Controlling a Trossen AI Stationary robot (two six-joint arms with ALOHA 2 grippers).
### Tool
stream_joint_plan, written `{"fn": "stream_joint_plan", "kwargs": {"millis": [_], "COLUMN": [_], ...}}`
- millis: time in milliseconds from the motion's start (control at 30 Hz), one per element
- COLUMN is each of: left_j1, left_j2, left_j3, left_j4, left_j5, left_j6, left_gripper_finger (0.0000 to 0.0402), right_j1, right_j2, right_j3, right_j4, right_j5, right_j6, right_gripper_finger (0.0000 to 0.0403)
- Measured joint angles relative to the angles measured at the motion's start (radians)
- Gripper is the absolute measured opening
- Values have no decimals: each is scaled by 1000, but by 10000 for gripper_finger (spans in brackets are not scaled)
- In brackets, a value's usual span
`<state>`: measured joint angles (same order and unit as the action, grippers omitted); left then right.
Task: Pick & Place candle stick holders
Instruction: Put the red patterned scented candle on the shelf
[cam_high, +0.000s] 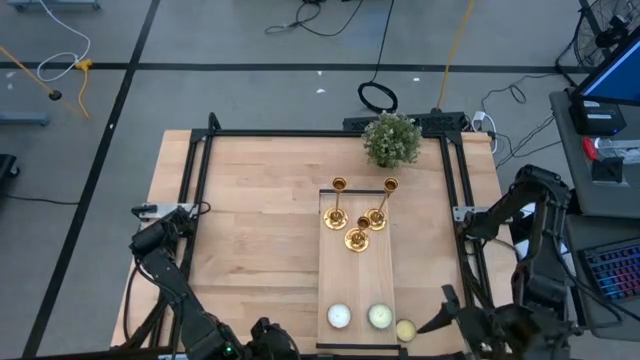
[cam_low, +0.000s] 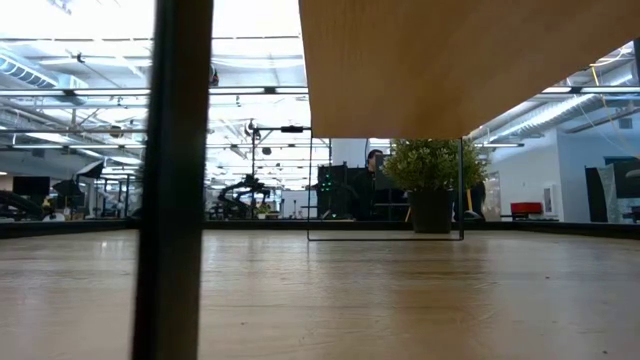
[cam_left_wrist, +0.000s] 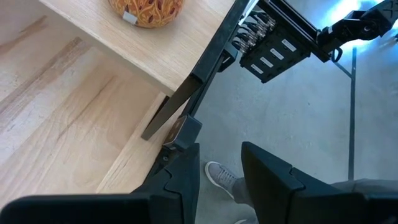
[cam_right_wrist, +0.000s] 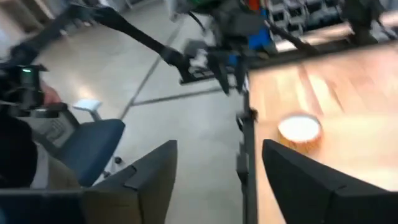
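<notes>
Left end effector (cam_left_wrist: 217, 171) sat at the near edge of the tabletop (cam_high: 260, 220), fingers apart, nothing between them. Right end effector (cam_right_wrist: 217, 168) hung off the near right corner of the raised wooden board (cam_high: 356, 275), fingers also apart and empty.

Three candle stick holders (cam_high: 358, 216) stood clustered on the far half of the board, just in front of the potted plant (cam_high: 391, 139). Three round candles (cam_high: 371, 318) sat at the board's near end.

All three holders were upright, long axis vertical, cups up, flared bases down. Likely rigid metal, light, top-heavy enough to tip; polished stems probably slippery. Best grip: mid-stem, pinched from the side, kept vertical.
</notes>
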<state>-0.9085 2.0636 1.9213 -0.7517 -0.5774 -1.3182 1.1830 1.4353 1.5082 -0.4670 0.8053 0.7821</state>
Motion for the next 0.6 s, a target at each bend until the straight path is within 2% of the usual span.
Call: {"fn": "stream_joint_plan", "kwargs": {"millis": [233,467,600], "left_j1": [0,0,0], "left_j2": [0,0,0], "left_j3": [0,0,0], "left_j4": [0,-1,-2], "left_j5": [0,0,0], "left_j6": [8,15,15], "left_gripper_finger": [122,122,122], "right_j1": [-1,-1,-1], "right_j2": [0,0,-1], "right_j3": [-22,-109,-183], "right_j4": [-193,-314,-319], "right_j5": [-154,-263,-319], "right_j6": [218,402,465], "right_gripper_finger": [271,274,275]}}
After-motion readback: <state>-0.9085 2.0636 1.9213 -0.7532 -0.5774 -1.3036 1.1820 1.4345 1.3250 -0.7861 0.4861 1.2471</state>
